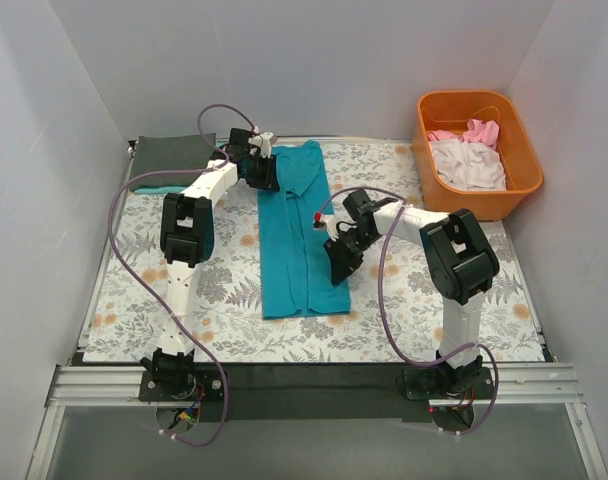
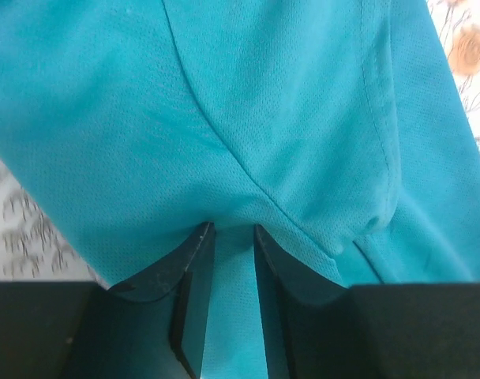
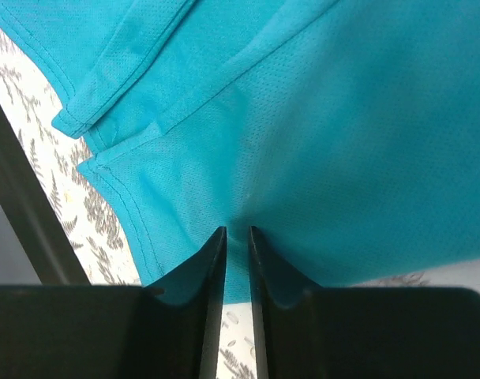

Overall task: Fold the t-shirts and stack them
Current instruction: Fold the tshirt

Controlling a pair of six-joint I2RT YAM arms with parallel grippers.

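Teal t-shirt [image 1: 296, 235]: folded lengthwise, with left gripper [image 2: 234, 228] and right gripper [image 3: 237, 230] open just over it. Dark grey t-shirt [image 1: 172, 155], to its left, is already folded. White and pink shirts [image 1: 472, 165], to its right, are still heaped in the orange tub [image 1: 489, 206].

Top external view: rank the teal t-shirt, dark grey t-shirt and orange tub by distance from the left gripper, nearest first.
1. Teal t-shirt: just under the left gripper, table centre.
2. Dark grey t-shirt: folded, far-left corner.
3. Orange tub: far-right corner.
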